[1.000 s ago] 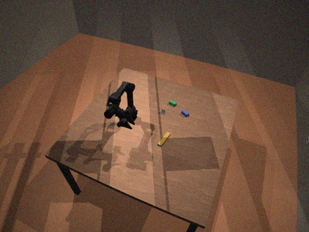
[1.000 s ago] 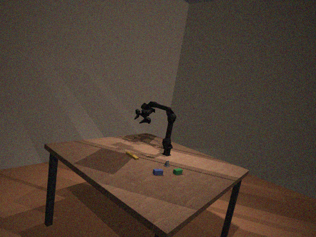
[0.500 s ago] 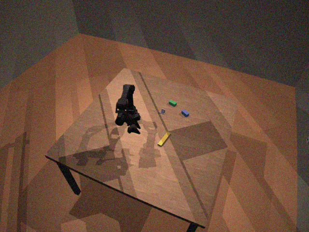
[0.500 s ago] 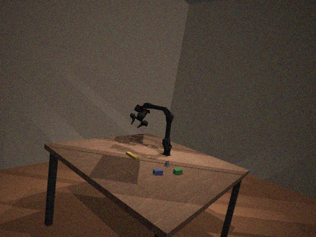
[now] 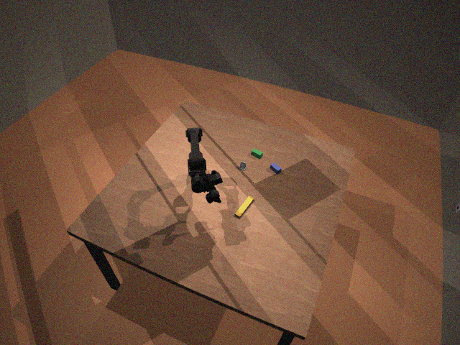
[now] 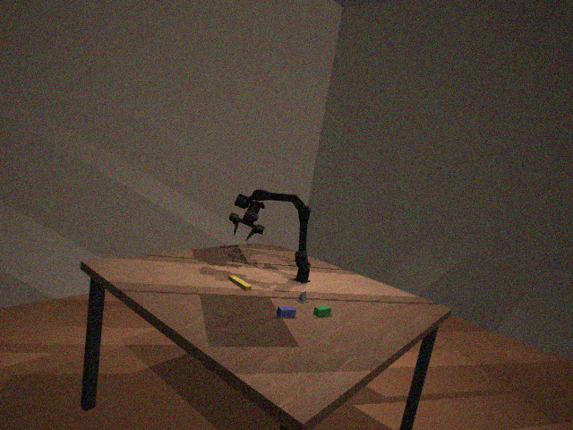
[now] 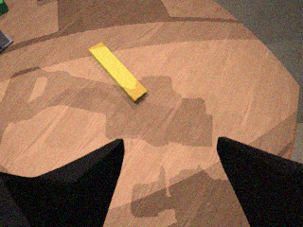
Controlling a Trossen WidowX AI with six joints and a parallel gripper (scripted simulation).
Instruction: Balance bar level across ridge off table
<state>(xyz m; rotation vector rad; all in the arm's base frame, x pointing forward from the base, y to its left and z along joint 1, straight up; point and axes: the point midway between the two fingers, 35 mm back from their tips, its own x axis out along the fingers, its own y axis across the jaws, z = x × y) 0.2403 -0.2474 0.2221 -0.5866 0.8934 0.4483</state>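
Observation:
The yellow bar (image 5: 244,206) (image 6: 239,282) (image 7: 117,72) lies flat on the table (image 5: 267,274) (image 6: 323,356). The small grey ridge (image 5: 242,165) (image 6: 303,297) (image 7: 4,41) stands on the table away from the bar, nearer the arm's base; only part of it shows at the left edge of the wrist view. My gripper (image 5: 220,190) (image 6: 241,236) (image 7: 171,145) is open and empty, its fingers wide apart. It hangs well above the table, pointing down at a slant. In the wrist view the bar lies beyond the fingertips, up and to the left.
A green block (image 5: 256,153) (image 6: 322,311) (image 7: 3,7) and a blue block (image 5: 275,168) (image 6: 286,312) lie on the table near the ridge, on its side away from the arm. Dark shadow patches and the arm's shadow cross the table top.

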